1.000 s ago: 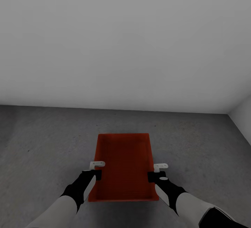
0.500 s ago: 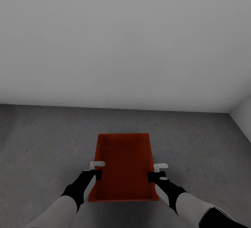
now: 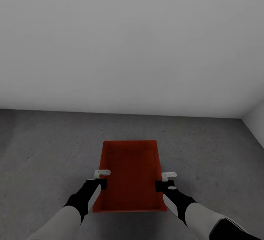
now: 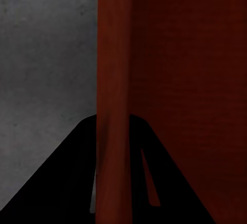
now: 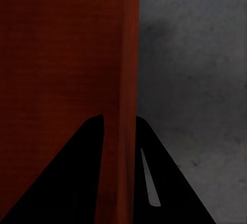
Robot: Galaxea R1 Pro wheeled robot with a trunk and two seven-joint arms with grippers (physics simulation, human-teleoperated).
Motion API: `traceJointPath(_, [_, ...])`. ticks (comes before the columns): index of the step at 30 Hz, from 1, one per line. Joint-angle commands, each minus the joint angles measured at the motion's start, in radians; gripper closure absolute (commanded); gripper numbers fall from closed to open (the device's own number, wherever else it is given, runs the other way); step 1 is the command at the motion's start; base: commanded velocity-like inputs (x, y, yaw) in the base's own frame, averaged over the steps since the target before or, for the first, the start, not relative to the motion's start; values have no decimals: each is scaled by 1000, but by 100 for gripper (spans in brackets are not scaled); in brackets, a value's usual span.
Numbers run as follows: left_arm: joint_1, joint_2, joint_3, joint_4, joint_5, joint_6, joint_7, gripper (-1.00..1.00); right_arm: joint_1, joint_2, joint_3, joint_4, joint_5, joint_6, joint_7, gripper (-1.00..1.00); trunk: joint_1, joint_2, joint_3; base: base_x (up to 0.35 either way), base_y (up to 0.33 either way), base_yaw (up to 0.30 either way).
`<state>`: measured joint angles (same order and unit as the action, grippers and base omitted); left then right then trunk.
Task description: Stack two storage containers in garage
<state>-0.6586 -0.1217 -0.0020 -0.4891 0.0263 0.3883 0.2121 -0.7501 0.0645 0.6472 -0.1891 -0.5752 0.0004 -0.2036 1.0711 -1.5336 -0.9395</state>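
Right now one orange-red container [image 3: 130, 174] sits low over the garage floor [image 3: 44, 148], left gripper [image 3: 98, 182] and right gripper [image 3: 164, 184] each clamped on a side wall. Risks: uneven release tilts it; thin walls could slip; wall [image 3: 132, 42] near ahead.

The dark grey mottled concrete floor [image 3: 47, 152] lies under the orange-red storage container [image 3: 130, 174].
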Motion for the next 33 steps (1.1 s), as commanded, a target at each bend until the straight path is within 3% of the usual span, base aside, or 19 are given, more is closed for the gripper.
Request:
traceJointPath(1, [0,5,0,9,-14,9,9,100,-2,-23,-34,-3,14,-14,-31,100,4,-8,-4,0,0,0])
traceJointPath(9, [0,5,0,9,-14,9,9,100,-2,-23,-34,-3,14,-14,-31,100,35,-64,-29,0,0,0])
traceJointPath(16, [0,5,0,9,-14,9,9,100,-2,-23,-34,-3,14,-14,-31,100,35,-64,-29,0,0,0])
traceJointPath(23, [0,5,0,9,-14,9,9,100,-1,-23,-34,-3,14,-14,-31,100,61,-113,-51,0,0,0])
traceJointPath(33, [0,5,0,9,-14,9,9,100,-2,-23,-34,-3,14,-14,-31,100,61,-113,-51,0,0,0])
